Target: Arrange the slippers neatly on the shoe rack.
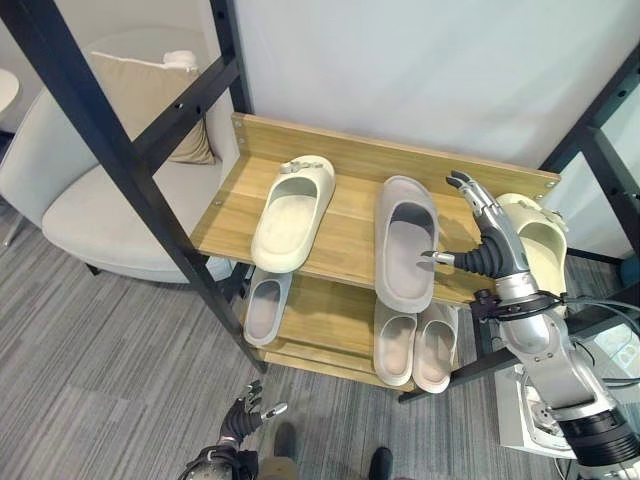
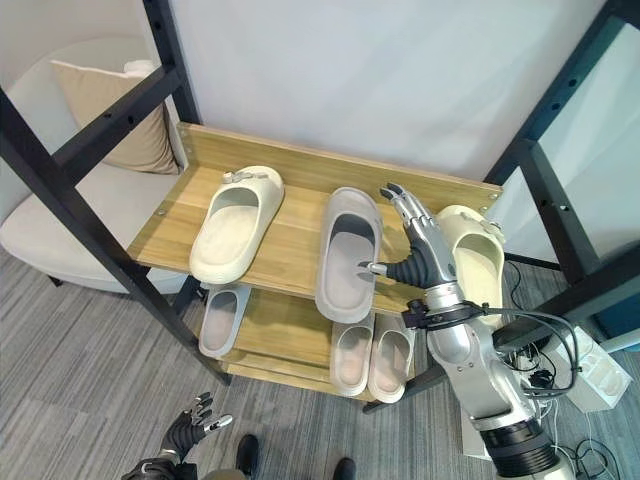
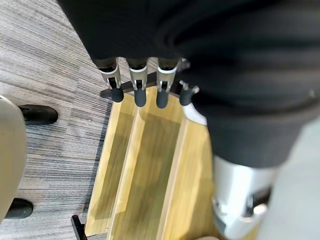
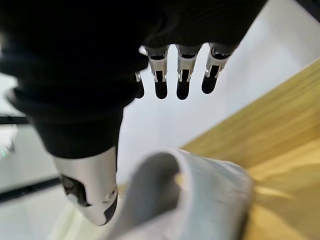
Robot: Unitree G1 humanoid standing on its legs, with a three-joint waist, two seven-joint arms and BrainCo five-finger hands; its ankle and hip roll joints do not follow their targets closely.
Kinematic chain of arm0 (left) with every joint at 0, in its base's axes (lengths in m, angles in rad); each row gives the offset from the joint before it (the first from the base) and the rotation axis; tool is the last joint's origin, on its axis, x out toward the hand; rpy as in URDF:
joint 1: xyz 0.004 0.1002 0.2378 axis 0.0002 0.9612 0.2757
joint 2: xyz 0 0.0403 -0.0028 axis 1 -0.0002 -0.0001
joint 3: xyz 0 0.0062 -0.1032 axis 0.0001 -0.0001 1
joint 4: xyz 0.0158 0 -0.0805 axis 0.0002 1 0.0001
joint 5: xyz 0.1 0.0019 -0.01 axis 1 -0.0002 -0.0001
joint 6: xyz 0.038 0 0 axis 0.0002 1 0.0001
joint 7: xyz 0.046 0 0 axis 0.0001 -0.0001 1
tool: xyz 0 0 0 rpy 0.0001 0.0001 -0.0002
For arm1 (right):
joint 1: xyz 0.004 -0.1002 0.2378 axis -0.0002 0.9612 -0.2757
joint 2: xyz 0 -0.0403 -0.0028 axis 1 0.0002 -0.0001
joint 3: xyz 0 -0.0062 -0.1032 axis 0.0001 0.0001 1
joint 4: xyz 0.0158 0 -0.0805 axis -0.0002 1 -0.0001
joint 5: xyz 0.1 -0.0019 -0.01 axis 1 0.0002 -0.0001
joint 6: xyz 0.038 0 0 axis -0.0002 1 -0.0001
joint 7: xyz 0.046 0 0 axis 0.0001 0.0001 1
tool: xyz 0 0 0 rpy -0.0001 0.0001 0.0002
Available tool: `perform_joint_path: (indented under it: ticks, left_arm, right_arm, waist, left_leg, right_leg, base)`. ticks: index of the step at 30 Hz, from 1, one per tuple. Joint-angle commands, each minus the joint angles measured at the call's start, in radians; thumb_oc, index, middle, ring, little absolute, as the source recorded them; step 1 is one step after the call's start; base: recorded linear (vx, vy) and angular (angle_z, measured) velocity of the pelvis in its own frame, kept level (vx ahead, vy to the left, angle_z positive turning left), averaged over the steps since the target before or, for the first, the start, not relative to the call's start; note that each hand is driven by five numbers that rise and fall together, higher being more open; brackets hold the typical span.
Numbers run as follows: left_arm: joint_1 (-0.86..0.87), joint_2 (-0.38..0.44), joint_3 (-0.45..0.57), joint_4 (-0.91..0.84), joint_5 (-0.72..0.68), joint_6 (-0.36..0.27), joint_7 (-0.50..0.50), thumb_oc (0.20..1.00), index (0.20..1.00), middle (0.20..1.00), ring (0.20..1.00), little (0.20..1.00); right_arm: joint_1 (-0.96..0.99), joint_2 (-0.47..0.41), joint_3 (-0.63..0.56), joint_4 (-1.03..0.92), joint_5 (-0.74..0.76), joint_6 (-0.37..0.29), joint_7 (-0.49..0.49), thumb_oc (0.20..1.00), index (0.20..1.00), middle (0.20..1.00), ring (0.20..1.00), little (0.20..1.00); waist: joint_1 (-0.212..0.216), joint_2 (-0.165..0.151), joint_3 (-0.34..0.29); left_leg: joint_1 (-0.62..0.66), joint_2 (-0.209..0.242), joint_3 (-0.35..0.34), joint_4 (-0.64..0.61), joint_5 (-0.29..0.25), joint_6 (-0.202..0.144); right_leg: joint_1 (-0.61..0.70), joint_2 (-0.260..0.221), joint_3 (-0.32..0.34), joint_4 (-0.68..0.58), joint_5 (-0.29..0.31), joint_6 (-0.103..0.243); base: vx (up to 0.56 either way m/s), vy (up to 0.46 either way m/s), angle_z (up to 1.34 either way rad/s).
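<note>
The wooden shoe rack's top shelf carries a cream slipper at the left, a grey slipper in the middle and a second cream slipper at the right end. My right hand is open and stands between the grey slipper and the right cream one, fingers straight, thumb at the grey slipper's right rim. In the right wrist view the grey slipper lies just below the fingers. My left hand hangs open low over the floor in front of the rack.
The lower shelf holds a small grey slipper and a pale pair. Black frame posts cross at the left and right. A light armchair with a cushion stands at the left. A wall backs the rack.
</note>
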State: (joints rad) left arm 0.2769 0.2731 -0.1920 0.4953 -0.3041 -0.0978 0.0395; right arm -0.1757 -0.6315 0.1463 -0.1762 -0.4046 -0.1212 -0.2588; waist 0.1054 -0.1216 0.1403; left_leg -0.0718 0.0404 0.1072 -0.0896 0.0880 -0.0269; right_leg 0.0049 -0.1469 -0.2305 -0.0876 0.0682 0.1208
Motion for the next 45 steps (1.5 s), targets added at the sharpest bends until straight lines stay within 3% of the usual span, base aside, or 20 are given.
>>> perform_joint_path:
  ticks: [1, 11, 12, 13, 14, 15, 27, 32, 35, 36, 40, 42, 43, 45]
  left_arm:
    - [-0.035, 0.045, 0.008, -0.02, -0.019, -0.053, -0.01, 1.0, 1.0, 1.0, 1.0, 1.0]
    - [-0.045, 0.075, 0.004, -0.027, -0.042, -0.066, -0.01, 1.0, 1.0, 1.0, 1.0, 1.0]
    - [-0.054, 0.075, 0.001, -0.029, -0.047, -0.068, -0.013, 1.0, 1.0, 1.0, 1.0, 1.0]
    - [-0.054, 0.075, 0.001, -0.029, -0.047, -0.068, -0.013, 1.0, 1.0, 1.0, 1.0, 1.0]
    - [-0.056, 0.075, 0.002, -0.034, -0.051, -0.068, -0.014, 1.0, 1.0, 1.0, 1.0, 1.0]
    - [-0.062, 0.074, -0.002, -0.027, -0.053, -0.068, -0.017, 1.0, 1.0, 1.0, 1.0, 1.0]
    - [-0.064, 0.067, 0.015, -0.012, -0.043, -0.06, -0.02, 1.0, 1.0, 1.0, 1.0, 1.0]
    - [-0.062, 0.062, 0.033, 0.0, -0.04, -0.052, -0.009, 1.0, 1.0, 1.0, 1.0, 1.0]
    - [-0.046, 0.044, 0.061, 0.008, -0.034, -0.043, 0.004, 1.0, 1.0, 1.0, 1.0, 1.0]
    - [-0.045, 0.045, 0.061, 0.008, -0.034, -0.043, 0.004, 1.0, 1.0, 1.0, 1.0, 1.0]
    - [-0.03, 0.031, 0.069, 0.009, -0.037, -0.037, 0.007, 1.0, 1.0, 1.0, 1.0, 1.0]
    - [-0.023, 0.028, 0.061, 0.014, -0.037, -0.03, 0.006, 1.0, 1.0, 1.0, 1.0, 1.0]
    - [-0.023, 0.028, 0.061, 0.014, -0.037, -0.03, 0.006, 1.0, 1.0, 1.0, 1.0, 1.0]
    - [-0.011, 0.027, 0.055, 0.011, -0.042, -0.027, 0.005, 1.0, 1.0, 1.0, 1.0, 1.0]
  right_arm:
    - [-0.158, -0.114, -0.034, 0.042, -0.019, 0.003, -0.038, 1.0, 1.0, 1.0, 1.0, 1.0]
    - [-0.312, -0.231, 0.037, 0.177, 0.016, 0.015, -0.044, 1.0, 1.0, 1.0, 1.0, 1.0]
    - [-0.324, -0.233, 0.054, 0.197, 0.019, 0.013, -0.039, 0.595, 0.595, 0.595, 0.595, 0.595]
    - [-0.324, -0.233, 0.054, 0.198, 0.019, 0.013, -0.039, 0.595, 0.595, 0.595, 0.595, 0.595]
    - [-0.325, -0.231, 0.058, 0.201, 0.019, 0.013, -0.037, 0.432, 0.432, 0.432, 0.432, 0.432]
    - [-0.326, -0.222, 0.068, 0.211, 0.018, 0.012, -0.032, 0.2, 0.2, 0.2, 0.2, 0.2]
    - [-0.223, -0.149, 0.042, 0.206, 0.02, 0.01, -0.014, 0.2, 0.2, 0.2, 0.2, 0.2]
    - [-0.174, -0.067, -0.066, 0.097, 0.064, -0.004, -0.076, 0.2, 0.2, 0.2, 0.2, 0.2]
    - [-0.119, 0.057, -0.172, -0.108, 0.093, -0.051, -0.132, 0.2, 0.2, 0.2, 0.2, 0.2]
    - [-0.115, 0.058, -0.174, -0.113, 0.092, -0.049, -0.13, 0.2, 0.2, 0.2, 0.2, 0.2]
    - [-0.078, 0.132, -0.192, -0.233, 0.166, -0.093, -0.118, 0.2, 0.2, 0.2, 0.2, 0.2]
    - [-0.066, 0.198, -0.145, -0.313, 0.317, -0.147, -0.061, 0.2, 0.2, 0.2, 0.2, 0.2]
    - [-0.066, 0.198, -0.145, -0.313, 0.317, -0.147, -0.061, 0.2, 0.2, 0.2, 0.2, 0.2]
    - [-0.061, 0.262, -0.014, -0.374, 0.53, -0.186, 0.066, 0.2, 0.2, 0.2, 0.2, 0.2]
  waist:
    - [0.059, -0.011, 0.029]
    - [0.087, -0.023, 0.049]
    - [0.093, -0.025, 0.054]
    - [0.093, -0.026, 0.054]
    - [0.095, -0.027, 0.056]
    - [0.1, -0.028, 0.059]
    - [0.102, -0.011, 0.07]
    - [0.084, 0.006, 0.062]
    - [0.053, 0.029, 0.042]
    - [0.053, 0.028, 0.041]
    - [0.035, 0.038, 0.029]
    - [0.024, 0.047, 0.022]
    - [0.024, 0.047, 0.022]
    - [0.023, 0.053, 0.011]
  left_leg:
    - [0.068, 0.002, -0.016, 0.002, -0.123, 0.004]
    - [0.035, 0.002, -0.035, 0.002, -0.112, -0.001]
    - [0.029, 0.003, -0.04, 0.002, -0.11, -0.002]
    - [0.028, 0.003, -0.04, 0.002, -0.109, -0.003]
    - [0.025, 0.004, -0.042, 0.002, -0.108, -0.003]
    - [0.02, 0.005, -0.045, 0.002, -0.107, -0.004]
    - [0.016, 0.006, -0.057, 0.002, -0.106, -0.006]
    - [0.035, 0.005, -0.051, 0.002, -0.111, -0.004]
    - [0.058, 0.004, -0.046, 0.002, -0.117, 0.0]
    - [0.058, 0.004, -0.046, 0.002, -0.117, -0.001]
    - [0.066, 0.006, -0.04, 0.002, -0.116, -0.001]
    - [0.071, 0.01, -0.033, 0.002, -0.113, -0.003]
    - [0.071, 0.01, -0.033, 0.002, -0.113, -0.003]
    - [0.076, 0.017, -0.028, 0.002, -0.108, -0.009]
  right_leg:
    - [0.049, -0.042, -0.011, 0.0, -0.036, 0.074]
    - [0.033, -0.042, -0.028, 0.0, -0.035, 0.075]
    - [0.028, -0.04, -0.033, 0.0, -0.037, 0.074]
    - [0.028, -0.04, -0.034, 0.0, -0.037, 0.074]
    - [0.026, -0.04, -0.036, 0.0, -0.037, 0.073]
    - [0.025, -0.04, -0.038, 0.0, -0.039, 0.072]
    - [0.021, -0.039, -0.046, 0.0, -0.048, 0.068]
    - [0.031, -0.039, -0.036, 0.0, -0.051, 0.064]
    - [0.042, -0.036, -0.021, 0.0, -0.053, 0.06]
    - [0.042, -0.036, -0.021, 0.0, -0.053, 0.06]
    - [0.047, -0.035, -0.015, 0.0, -0.053, 0.057]
    - [0.05, -0.033, -0.012, 0.0, -0.054, 0.055]
    - [0.05, -0.033, -0.012, 0.0, -0.054, 0.055]
    - [0.058, -0.032, -0.017, 0.0, -0.057, 0.049]
  base:
    - [-0.01, 0.001, 0.15]
    - [0.0, 0.004, 0.12]
    - [0.0, 0.003, 0.03]
    - [0.0, -0.006, 0.05]
    - [0.0, -0.012, 0.08]
    - [0.0, -0.012, 0.08]
    - [0.0, -0.002, 0.01]
    - [0.0, 0.0, 0.0]
    - [0.0, -0.002, -0.02]
    - [0.0, 0.0, 0.0]
    - [-0.02, -0.017, -0.02]
    - [-0.06, -0.036, -0.02]
    - [-0.04, -0.028, -0.03]
    - [-0.06, -0.041, -0.02]
